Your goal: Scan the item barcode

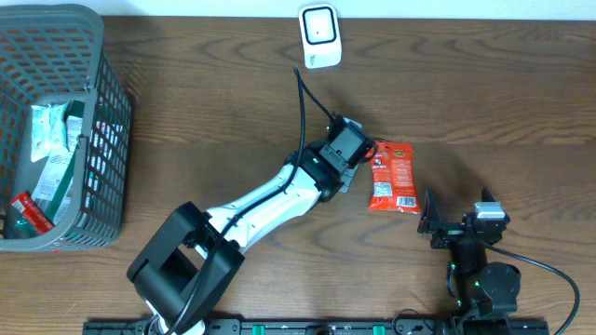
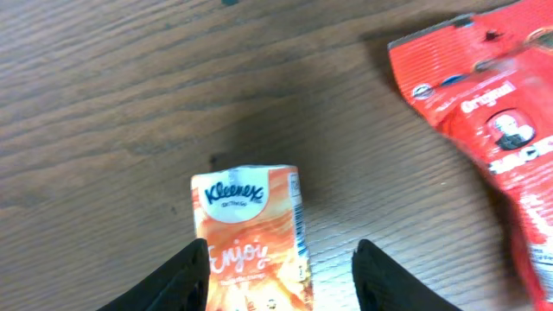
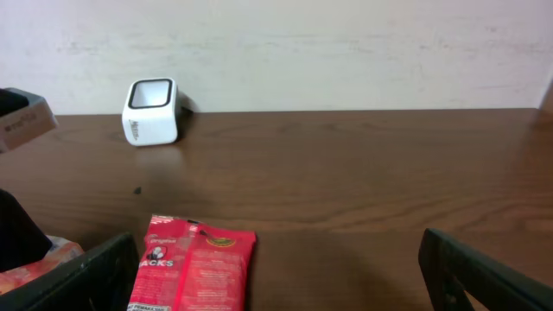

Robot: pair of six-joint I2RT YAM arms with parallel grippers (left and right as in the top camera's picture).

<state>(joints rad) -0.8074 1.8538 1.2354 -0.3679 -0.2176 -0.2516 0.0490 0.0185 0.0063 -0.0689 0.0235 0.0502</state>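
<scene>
A wood-grain tabletop (image 1: 186, 93) carries the scene. At its left edge stands a grey slatted basket (image 1: 112, 140) holding several green-and-white packets (image 1: 58, 140) and a red wrapper (image 1: 28, 212) in its near corner. The left arm (image 1: 270, 200) reaches from the near edge to the tabletop's middle, while the right gripper (image 3: 278, 259) waits near the near-right corner, jaws spread wide and holding nothing. A red snack packet (image 1: 392, 177) lies flat just to its left. Beside that packet, toward the left edge, an orange tissue pack (image 2: 251, 225) lies on the wood. This looks like the item to be scanned. The left gripper (image 2: 285, 276) hovers above it with jaws partly open, a clear gap on one side and no firm grip evident. No barcode shows on the pack's upper face. A clean step would likely centre the jaws on the pack's long sides and close squarely without nudging the snack packet. The coded face could then be lifted and turned toward the white scanner (image 1: 319, 35) at the middle of the far edge.
</scene>
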